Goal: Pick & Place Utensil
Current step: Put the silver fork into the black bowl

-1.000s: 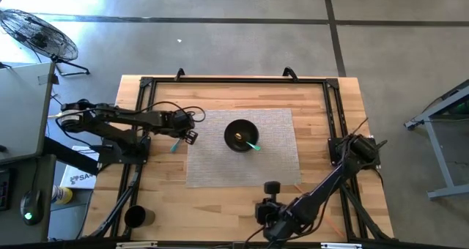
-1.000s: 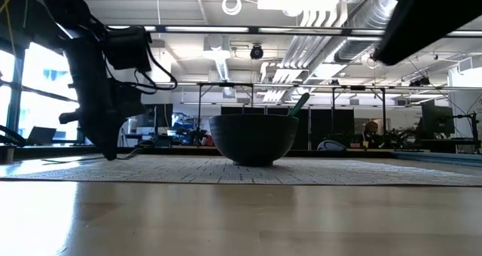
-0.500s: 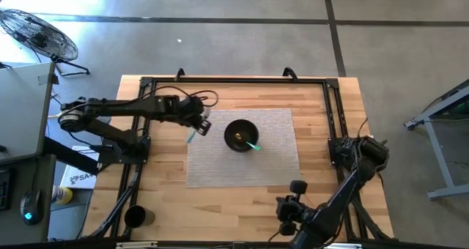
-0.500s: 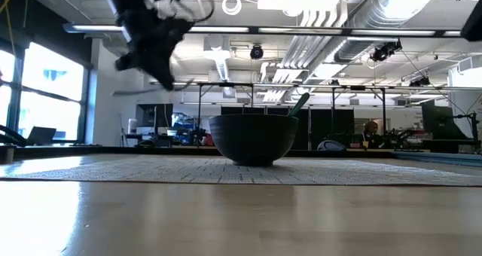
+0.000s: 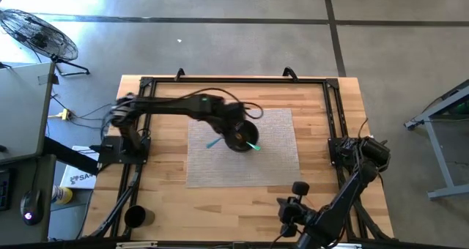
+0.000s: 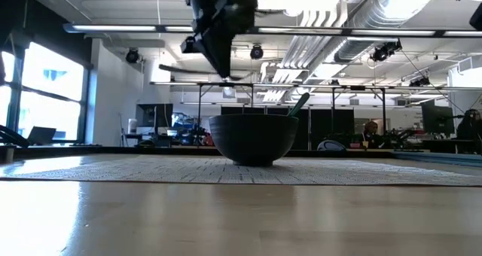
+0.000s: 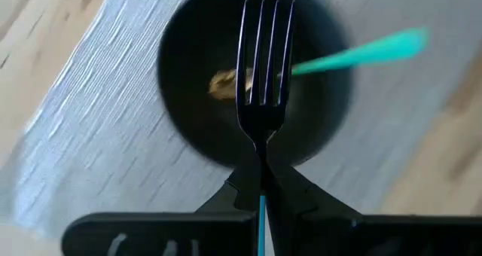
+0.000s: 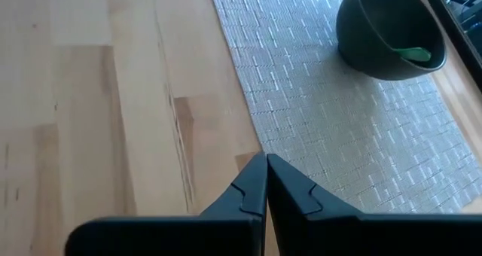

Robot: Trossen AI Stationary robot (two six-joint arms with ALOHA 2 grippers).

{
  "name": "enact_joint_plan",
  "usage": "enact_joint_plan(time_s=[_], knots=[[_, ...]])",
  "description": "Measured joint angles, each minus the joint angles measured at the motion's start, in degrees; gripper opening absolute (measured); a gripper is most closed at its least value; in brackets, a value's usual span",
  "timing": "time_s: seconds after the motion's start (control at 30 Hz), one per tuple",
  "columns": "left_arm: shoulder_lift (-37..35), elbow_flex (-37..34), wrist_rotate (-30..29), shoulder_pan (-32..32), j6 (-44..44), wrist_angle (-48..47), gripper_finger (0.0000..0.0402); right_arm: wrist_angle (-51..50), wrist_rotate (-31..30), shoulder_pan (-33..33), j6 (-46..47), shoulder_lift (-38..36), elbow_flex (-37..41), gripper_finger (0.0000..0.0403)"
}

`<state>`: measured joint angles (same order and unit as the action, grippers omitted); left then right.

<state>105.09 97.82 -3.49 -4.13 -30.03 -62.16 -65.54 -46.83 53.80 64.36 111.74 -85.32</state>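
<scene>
A fork with a black head and a teal handle is in my left gripper, which is shut on it. The gripper hangs over the black bowl, high above its rim in the low view. The bowl stands on the grey woven mat. A second utensil with a teal handle leans on the bowl's rim. My right gripper is shut and holds nothing; it waits near the table's near edge. My left gripper pinches the fork between its two fingers at the neck, where the black head meets the teal handle. The fork lies across the fingers, tines sticking out on one side, handle on the other. The fork is lifted clear, over the bowl's opening.
A black cup stands at the table's near left corner. Black frame rails run along the far, left and right sides. Bare wood lies left of the mat, and a small brownish thing sits in the bowl.
My left gripper, shut on the fork throughout, has risen from beside the mat's left edge and swung toward the table's right, ending over the bowl. The fork has gone with it, lifted clear. My right arm has drawn back toward the table's near right.
</scene>
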Motion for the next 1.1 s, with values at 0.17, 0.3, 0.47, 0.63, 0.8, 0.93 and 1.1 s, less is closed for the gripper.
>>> enact_joint_plan(time_s=[0.17,0.3,0.47,0.63,0.8,0.93,1.1], knots=[[7.80,4.85,1.46,0.01,4.03,0.09,0.0000,0.47,0.72,0.00,0.14,0.00,0.00,0.0001],[11.47,4.92,3.13,-0.75,4.50,0.59,0.0000,0.67,0.72,0.00,0.06,0.00,0.00,0.0004],[13.01,4.88,2.52,-2.17,4.38,2.13,0.0000,1.10,0.72,0.39,-0.08,0.00,-0.02,0.0001],[13.03,4.88,2.63,-2.03,4.33,4.64,0.0003,1.10,-0.01,0.63,-0.24,0.00,-0.02,0.0004],[13.87,4.92,2.41,-2.41,2.57,5.86,0.0005,1.18,-0.19,0.63,-0.27,0.01,-0.02,0.0001],[14.71,4.84,2.68,-2.21,2.25,6.73,0.0005,1.35,-0.18,0.63,-0.22,0.02,-0.02,0.0004],[15.02,4.81,2.96,-2.24,1.30,7.67,0.0006,1.67,-0.16,0.62,-0.25,0.02,-0.02,0.0001]])
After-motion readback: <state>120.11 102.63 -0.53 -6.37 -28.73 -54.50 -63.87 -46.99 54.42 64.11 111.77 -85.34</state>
